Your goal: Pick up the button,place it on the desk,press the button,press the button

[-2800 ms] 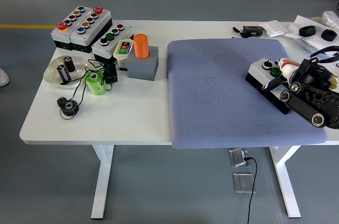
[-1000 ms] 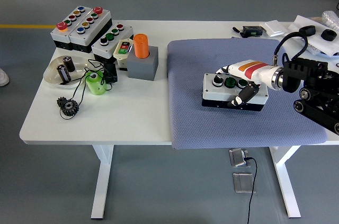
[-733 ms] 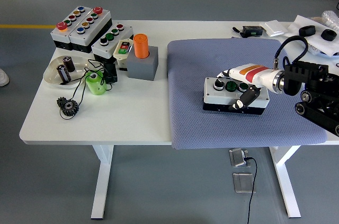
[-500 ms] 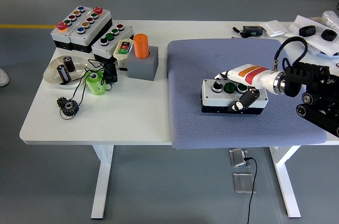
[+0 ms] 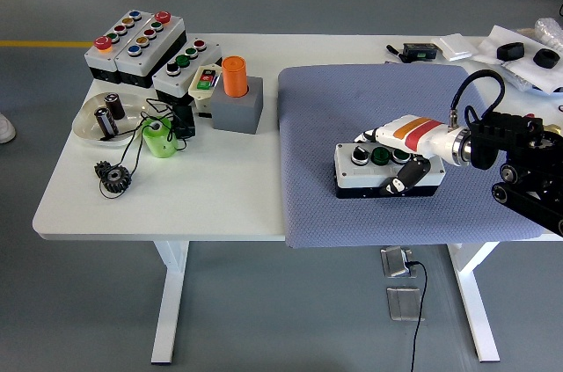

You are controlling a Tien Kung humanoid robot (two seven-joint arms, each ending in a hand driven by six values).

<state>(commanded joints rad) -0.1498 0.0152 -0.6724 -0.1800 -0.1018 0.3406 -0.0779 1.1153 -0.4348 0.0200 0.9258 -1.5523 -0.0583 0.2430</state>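
Observation:
A white button box [image 5: 361,170] with a black base and a row of black and green buttons on top lies on the grey-blue mat [image 5: 317,108], at about the mat's middle. My right hand [image 5: 398,163], white with an orange stripe on its back, is shut on the box's right half: the fingers lie over the top and the thumb presses the front face. The right arm [image 5: 519,152] comes in from the right edge. No left arm shows.
At the table's back left stand several other button boxes [image 5: 136,42], an orange cylinder in a grey block [image 5: 236,95], a white dish [image 5: 88,121] holding dark parts, a green cup [image 5: 158,139] and a black gear [image 5: 114,178]. Black and white items [image 5: 519,51] lie at the back right.
My right hand has carried the button box from the mat's right edge leftward toward its middle. In the last second the box settled slightly lower and nearer on the mat.

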